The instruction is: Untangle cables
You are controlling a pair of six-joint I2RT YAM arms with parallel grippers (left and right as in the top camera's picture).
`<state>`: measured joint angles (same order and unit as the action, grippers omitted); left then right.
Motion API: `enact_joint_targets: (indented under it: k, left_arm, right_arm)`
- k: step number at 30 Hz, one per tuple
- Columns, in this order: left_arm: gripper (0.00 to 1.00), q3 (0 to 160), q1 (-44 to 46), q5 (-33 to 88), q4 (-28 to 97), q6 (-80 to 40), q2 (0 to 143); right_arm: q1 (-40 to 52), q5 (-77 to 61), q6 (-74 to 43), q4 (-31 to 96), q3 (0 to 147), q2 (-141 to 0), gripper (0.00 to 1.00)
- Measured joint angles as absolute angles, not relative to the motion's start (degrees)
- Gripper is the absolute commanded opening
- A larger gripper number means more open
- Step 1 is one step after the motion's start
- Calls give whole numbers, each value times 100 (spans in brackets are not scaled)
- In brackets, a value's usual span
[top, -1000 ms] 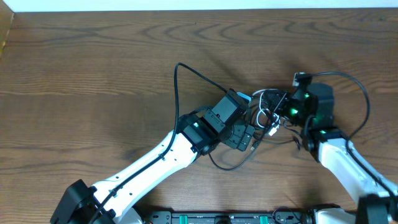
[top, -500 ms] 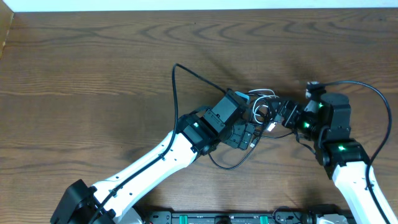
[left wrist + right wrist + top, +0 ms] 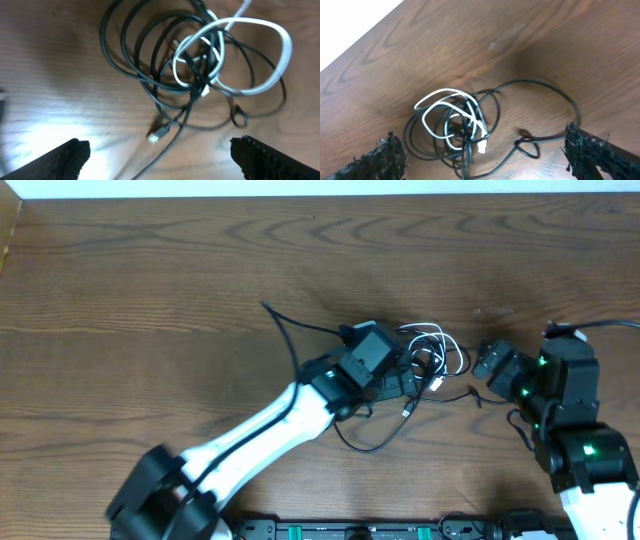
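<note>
Right fingers (image 3: pixel 592 150) just let go and drew back to the right of the cables (image 3: pixel 428 355); now spread, empty. Left fingers (image 3: pixel 67 157) spread too, hovering over them. Cables on table (image 3: pixel 150 280), black and white loops still knotted.

Cables (image 3: pixel 430 355) tangled in one clump, flat on bench (image 3: pixel 150 280), right of centre. Black cords (image 3: pixel 150 80) in overlapping coils, white cord (image 3: pixel 252 21) looped through them. Small plug end (image 3: pixel 156 135) on near side.
</note>
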<state>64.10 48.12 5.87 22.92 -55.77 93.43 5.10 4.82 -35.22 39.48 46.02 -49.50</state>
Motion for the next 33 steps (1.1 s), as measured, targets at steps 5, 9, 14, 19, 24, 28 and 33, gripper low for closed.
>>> enact_joint_targets:
  k: [5,9,14,19,24,28,33]
  left_arm:
    - [82,6410,4812,585,1568,-6045,10110]
    - [78,6410,4812,582,1264,-6171,10409]
    - [72,6410,4812,545,1219,-6219,10652]
    - [70,6410,4812,486,954,-6099,10888]
    - [62,6410,4812,408,598,-5599,11059]
    - [54,6410,4812,281,604,-5201,11102]
    - [39,6410,4812,200,635,-4609,11135]
  right_arm:
    - [510,731,-3540,4213,4604,-4587,99]
    - [510,829,-3533,4379,4606,-4416,99]
    - [510,893,-3485,4576,4606,-4403,99]
    - [510,919,-3387,4609,4606,-4401,99]
    - [510,987,-3328,4626,4606,-4401,99]
    - [510,1002,-3299,4840,4606,-4401,99]
    - [510,1011,-3280,5011,4606,-4403,99]
